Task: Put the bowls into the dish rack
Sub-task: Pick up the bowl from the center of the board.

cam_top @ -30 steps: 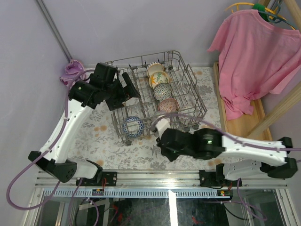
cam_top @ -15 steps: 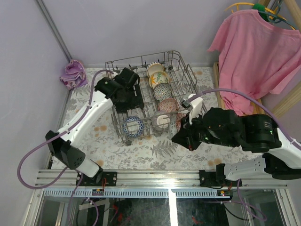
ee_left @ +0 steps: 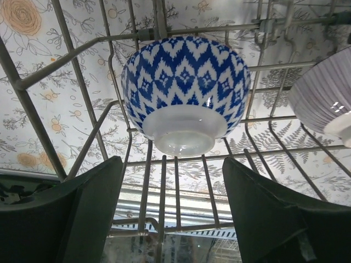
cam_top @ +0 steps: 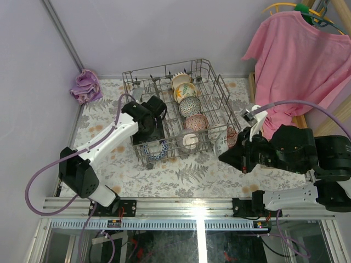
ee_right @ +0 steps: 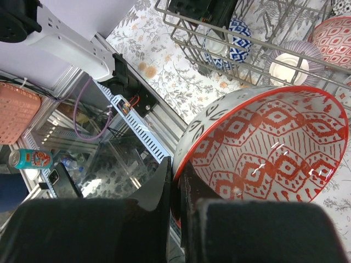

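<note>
Hovering over the dish rack [cam_top: 164, 66] at its 7 o'clock corner, our left gripper [ee_left: 171, 160] stands released, fingers [ee_left: 93, 203] apart either side of a blue-and-white bowl [ee_left: 184, 87] among the wires. Our right gripper [ee_right: 176, 183] grasps a red-patterned bowl [ee_right: 269, 148] by its rim, at the rack's 4 o'clock corner. We see other bowls [cam_top: 190, 106] lined up inside.

My left arm [cam_top: 107, 143] is built of slim white shells joined by black motor housings, with a lilac left cable [cam_top: 27, 192] looping off it. My right arm [cam_top: 290, 197] has the same white shells, bulkier black housings and a lilac right cable [cam_top: 299, 102]. My left end effector [ee_left: 171, 160] has dark matte, wedge-shaped fingers [ee_left: 77, 213]. My right end effector [ee_right: 176, 181] is glossy black.
</note>
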Robot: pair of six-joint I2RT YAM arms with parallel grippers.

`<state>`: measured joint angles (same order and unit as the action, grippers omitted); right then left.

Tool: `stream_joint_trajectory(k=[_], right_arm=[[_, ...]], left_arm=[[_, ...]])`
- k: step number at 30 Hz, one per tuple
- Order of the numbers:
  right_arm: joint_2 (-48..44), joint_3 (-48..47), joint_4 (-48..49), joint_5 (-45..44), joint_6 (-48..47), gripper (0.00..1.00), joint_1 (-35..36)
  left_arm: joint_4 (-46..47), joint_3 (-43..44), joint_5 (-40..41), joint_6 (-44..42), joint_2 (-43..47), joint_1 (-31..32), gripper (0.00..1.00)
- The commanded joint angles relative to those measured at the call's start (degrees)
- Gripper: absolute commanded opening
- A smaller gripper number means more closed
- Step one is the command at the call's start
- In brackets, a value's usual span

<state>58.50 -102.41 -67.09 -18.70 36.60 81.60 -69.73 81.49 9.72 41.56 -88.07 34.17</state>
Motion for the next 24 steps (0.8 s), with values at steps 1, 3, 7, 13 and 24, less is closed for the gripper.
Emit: stream_joint_trajectory(k=[1,3,7,13,24], right_arm=[[1.9,-4.6,3.1,-2.4,-2.0,0.00,0.3],[3.3,-5.8,2.8,-2.0,-3.0,0.00,0.3],[5.2,-7.8,2.5,-1.5,-4.5,0.00,0.3],[5.9,-9.2,1.5,-1.8,-5.3,0.00,0.3],[4.3,-8.2,0.2,-3.9,-3.1,0.00,0.3]], left_arm=[[0.7,-3.1,2.6,0.7,2.2,0.3,0.73],[0.6,-4.2,3.1,1.0,2.7,0.4,0.73],[0.7,-6.2,4.4,1.6,3.5,0.9,0.73],[7.8,-8.9,-0.3,-0.3,3.0,1.2,0.71],[15.9,-10.1,-4.8,-1.9,0.8,1.9,0.69]])
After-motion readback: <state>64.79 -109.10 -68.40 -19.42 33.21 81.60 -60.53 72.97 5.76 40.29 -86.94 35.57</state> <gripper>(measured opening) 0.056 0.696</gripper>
